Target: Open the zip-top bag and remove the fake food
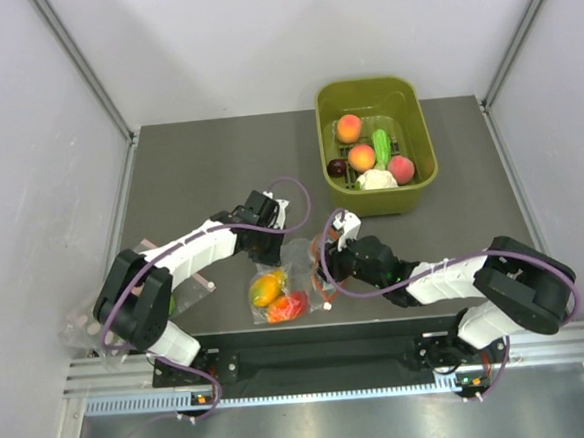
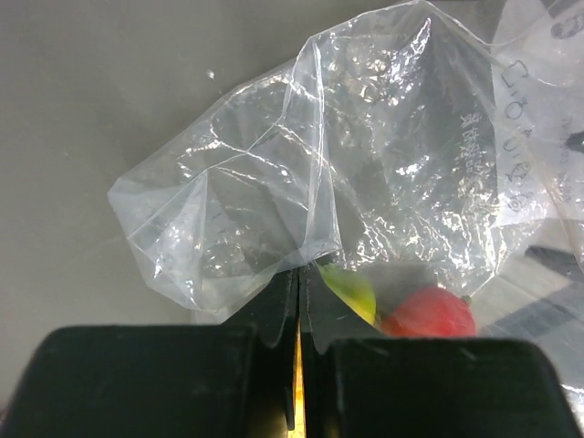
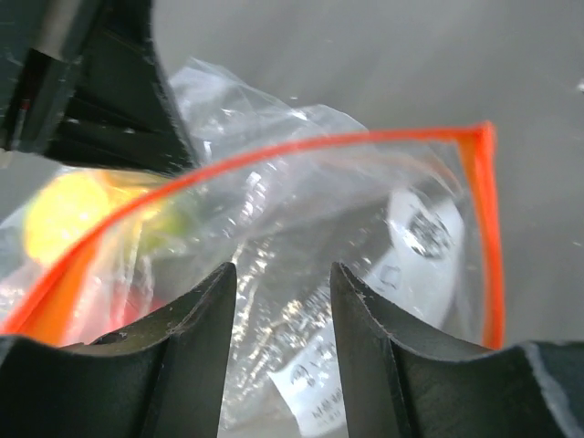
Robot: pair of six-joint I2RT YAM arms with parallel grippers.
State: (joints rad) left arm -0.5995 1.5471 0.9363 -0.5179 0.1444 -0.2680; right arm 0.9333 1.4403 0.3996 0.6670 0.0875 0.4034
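On counter [image 1: 198, 165], at 7 o'clock from green bin [image 1: 381, 201]: zip-top bag [image 1: 297, 267]. Inside, toward its 7 o'clock end: fake food [image 1: 277, 297], yellow-orange and red pieces. Clamped shut on clear film at bag's 10 o'clock edge: left jaws. Parted, facing orange-red strip [image 3: 301, 146] at 3 o'clock side: right jaws.

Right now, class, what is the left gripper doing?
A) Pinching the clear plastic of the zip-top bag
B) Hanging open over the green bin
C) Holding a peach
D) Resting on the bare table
A: the left wrist view shows the left gripper with its fingers pressed together on a fold of the zip-top bag, the red piece visible through the plastic.
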